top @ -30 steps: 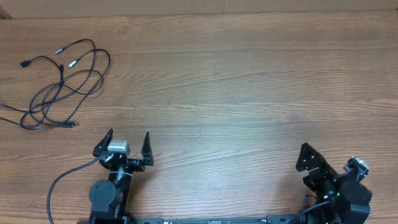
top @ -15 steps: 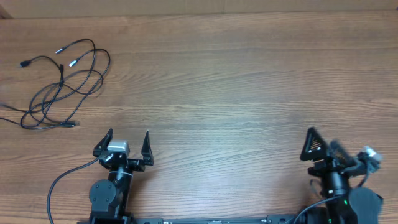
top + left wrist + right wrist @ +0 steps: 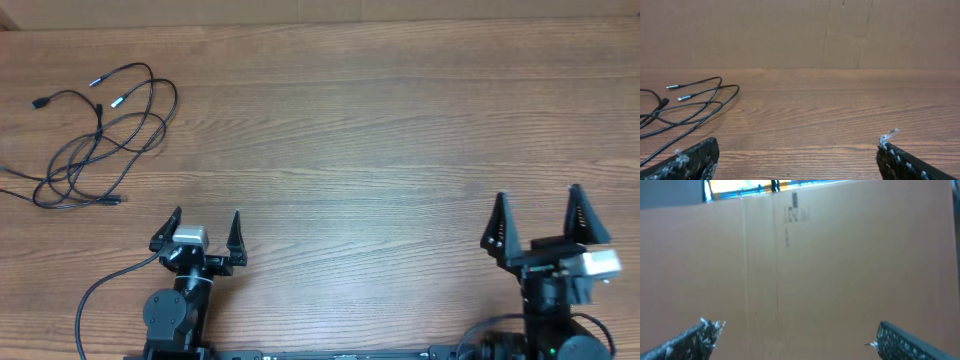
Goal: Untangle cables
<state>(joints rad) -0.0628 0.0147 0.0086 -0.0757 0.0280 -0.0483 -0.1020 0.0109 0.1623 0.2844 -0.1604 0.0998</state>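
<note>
A tangle of thin black cables [image 3: 97,135] with small plug ends lies at the far left of the wooden table. The left wrist view shows the same cables [image 3: 695,102] at its left edge, two silver-tipped ends pointing left. My left gripper [image 3: 207,226] stands open near the front edge, below and to the right of the tangle, apart from it; its jaws are wide with bare wood between them [image 3: 797,150]. My right gripper [image 3: 540,212] stands open at the front right, far from the cables. Its wrist view shows only a brown cardboard wall between the fingers [image 3: 797,330].
A thick black robot cable [image 3: 105,290] loops on the table left of the left arm's base. A brown cardboard wall [image 3: 800,35] runs along the table's far edge. Bare wood [image 3: 380,160] spans the table between the two arms.
The right arm has swung round from a turned-away pose at the lower right to face the far edge, fingers pointing up the table. The left arm and the cables have not moved.
</note>
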